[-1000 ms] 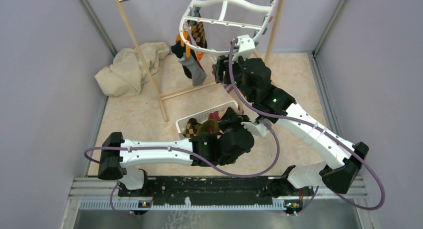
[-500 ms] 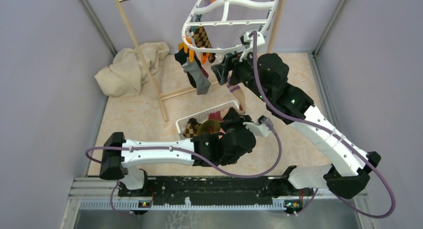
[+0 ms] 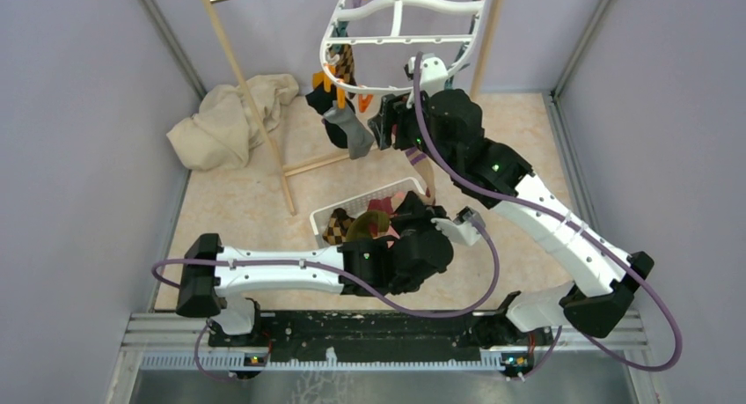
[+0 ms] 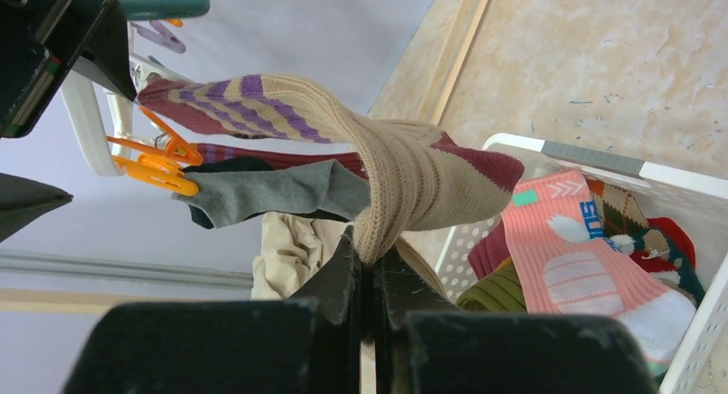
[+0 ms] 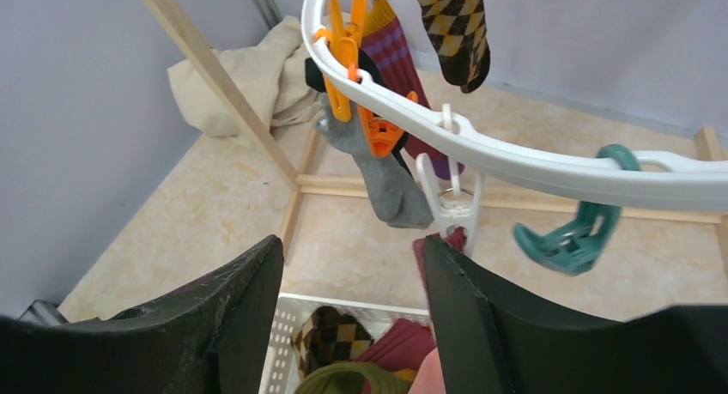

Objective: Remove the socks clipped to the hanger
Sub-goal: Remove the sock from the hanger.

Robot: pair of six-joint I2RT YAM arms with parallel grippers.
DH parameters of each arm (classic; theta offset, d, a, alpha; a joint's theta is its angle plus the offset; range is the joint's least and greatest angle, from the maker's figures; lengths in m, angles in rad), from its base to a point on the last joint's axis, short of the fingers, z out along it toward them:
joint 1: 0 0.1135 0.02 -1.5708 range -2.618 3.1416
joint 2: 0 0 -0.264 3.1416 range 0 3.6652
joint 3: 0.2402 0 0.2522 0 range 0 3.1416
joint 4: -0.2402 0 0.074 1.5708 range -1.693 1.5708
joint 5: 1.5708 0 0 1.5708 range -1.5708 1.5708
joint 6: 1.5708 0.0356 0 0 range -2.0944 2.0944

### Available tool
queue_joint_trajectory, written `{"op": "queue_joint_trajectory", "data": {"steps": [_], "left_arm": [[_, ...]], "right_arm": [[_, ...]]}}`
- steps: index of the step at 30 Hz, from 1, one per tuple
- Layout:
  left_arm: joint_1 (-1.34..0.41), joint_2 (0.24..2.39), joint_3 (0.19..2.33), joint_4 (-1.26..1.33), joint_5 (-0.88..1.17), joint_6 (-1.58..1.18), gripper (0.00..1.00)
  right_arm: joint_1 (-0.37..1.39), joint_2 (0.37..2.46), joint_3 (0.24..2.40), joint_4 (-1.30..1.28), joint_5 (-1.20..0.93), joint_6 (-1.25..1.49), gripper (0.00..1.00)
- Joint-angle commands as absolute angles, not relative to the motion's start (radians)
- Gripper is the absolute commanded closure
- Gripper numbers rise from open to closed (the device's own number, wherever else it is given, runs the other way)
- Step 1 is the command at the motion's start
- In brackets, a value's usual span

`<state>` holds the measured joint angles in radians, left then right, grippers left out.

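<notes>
The white oval hanger [image 3: 396, 36] hangs at the top, with a grey sock [image 3: 349, 133] and an argyle sock [image 3: 343, 65] clipped at its left end. My left gripper [image 4: 367, 252] is shut on a beige sock with purple stripes [image 4: 412, 162]. That sock stretches up to the hanger, where a white peg [image 5: 451, 207] pinches its maroon end. My right gripper [image 5: 352, 248] is open and empty just below the hanger rim [image 5: 515, 158], left of that white peg. Orange pegs [image 5: 378, 132] hold the grey sock [image 5: 386, 179]. A teal peg [image 5: 575, 235] dangles empty.
A white mesh basket [image 3: 330, 217] below holds several socks, among them a pink one [image 4: 592, 265] and an argyle one [image 5: 339, 334]. A wooden pole rack [image 3: 255, 113] stands with poles left and right of the hanger. A beige cloth heap [image 3: 233, 118] lies at the back left.
My right arm swung out to the right and came back, its gripper staying open by the hanger's near rim. The hanger and its hanging socks swayed. My left gripper kept hold of the striped sock.
</notes>
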<state>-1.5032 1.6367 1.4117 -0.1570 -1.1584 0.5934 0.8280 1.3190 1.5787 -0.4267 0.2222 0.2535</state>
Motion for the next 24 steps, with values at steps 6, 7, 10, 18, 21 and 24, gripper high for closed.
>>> {"op": "queue_joint_trajectory", "data": {"steps": [6, 7, 10, 18, 21, 24], "left_arm": [[-1.512, 1.644, 1.447, -0.136, -1.158, 0.600, 0.99], [-1.512, 1.647, 1.448, -0.136, -1.158, 0.601, 0.99], [-1.514, 1.649, 1.452, -0.137, -1.158, 0.603, 0.99], [-1.523, 1.656, 1.459, -0.135, -1.154, 0.612, 0.99], [-1.525, 1.662, 1.461, -0.131, -1.152, 0.615, 0.99], [-1.525, 1.664, 1.463, -0.129, -1.149, 0.620, 0.99]], "right_arm": [[0.827, 1.299, 1.638, -0.396, 0.310, 0.201, 0.39], [0.827, 1.300, 1.638, -0.395, 0.317, 0.198, 0.39], [0.827, 1.305, 1.636, -0.387, 0.333, 0.184, 0.39], [0.827, 1.344, 1.645, -0.334, 0.353, 0.142, 0.39], [0.827, 1.365, 1.651, -0.311, 0.362, 0.126, 0.39], [0.828, 1.383, 1.654, -0.301, 0.365, 0.115, 0.39]]}}
